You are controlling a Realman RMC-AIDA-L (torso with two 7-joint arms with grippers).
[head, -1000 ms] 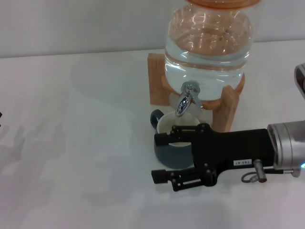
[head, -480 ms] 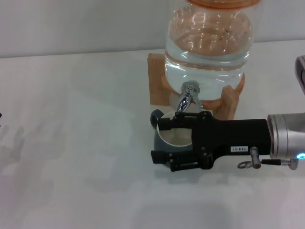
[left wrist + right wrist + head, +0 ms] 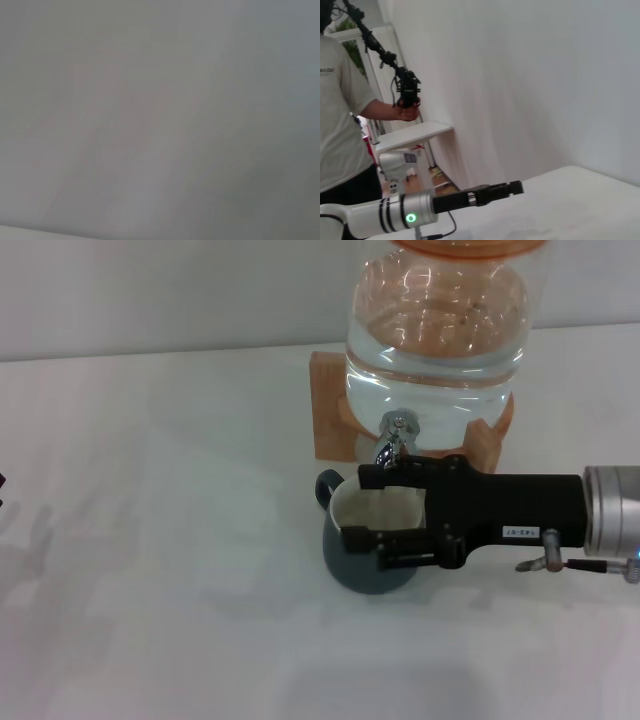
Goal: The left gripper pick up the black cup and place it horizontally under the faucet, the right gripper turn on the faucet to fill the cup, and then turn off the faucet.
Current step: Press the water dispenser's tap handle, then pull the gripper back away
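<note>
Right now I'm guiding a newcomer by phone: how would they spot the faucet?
Find the big clear water jar in its wooden stand at the table's far side. Low on the jar's front sits the faucet, above the black cup. It is the only shiny chrome piece there.

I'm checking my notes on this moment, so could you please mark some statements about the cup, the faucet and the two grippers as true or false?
1. The black cup stands upright on the white table below the faucet. True.
2. The right gripper is open, one finger near the faucet and one across the cup's front. True.
3. The cup lies on its side. False: its opening faces up.
4. The left gripper holds the cup. False: the right wrist view shows it far off, with nothing in it.
5. The water jar is empty. False: it holds water.
</note>
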